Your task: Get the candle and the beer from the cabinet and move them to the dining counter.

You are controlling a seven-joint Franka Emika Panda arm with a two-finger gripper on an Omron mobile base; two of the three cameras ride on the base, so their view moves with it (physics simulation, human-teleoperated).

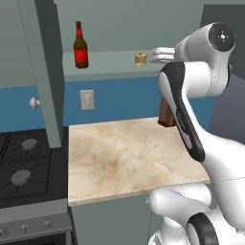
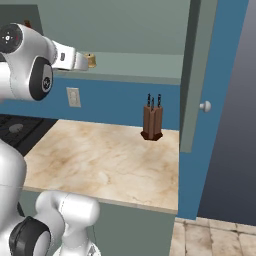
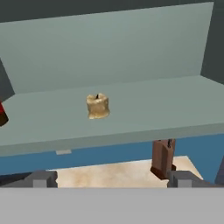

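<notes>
Your stock at this cabinet [image 1: 48, 72], both doors swung open:

- One candle [image 1: 140, 59], tan and stubby, on the cabinet shelf, right of centre.
- One beer [image 1: 80, 46], brown bottle with a red label (you will find no lettering legible on it), upright on the same shelf, well apart from the candle to its left.
- One knife block [image 2: 151, 123] on the marble worktop [image 2: 100, 160] below, three dark handles showing.
- One wall outlet [image 1: 87, 99] on the blue backsplash.
- One gripper [image 3: 109, 179], fingers spread wide with nothing between them, level with the shelf edge and just short of the candle.
</notes>
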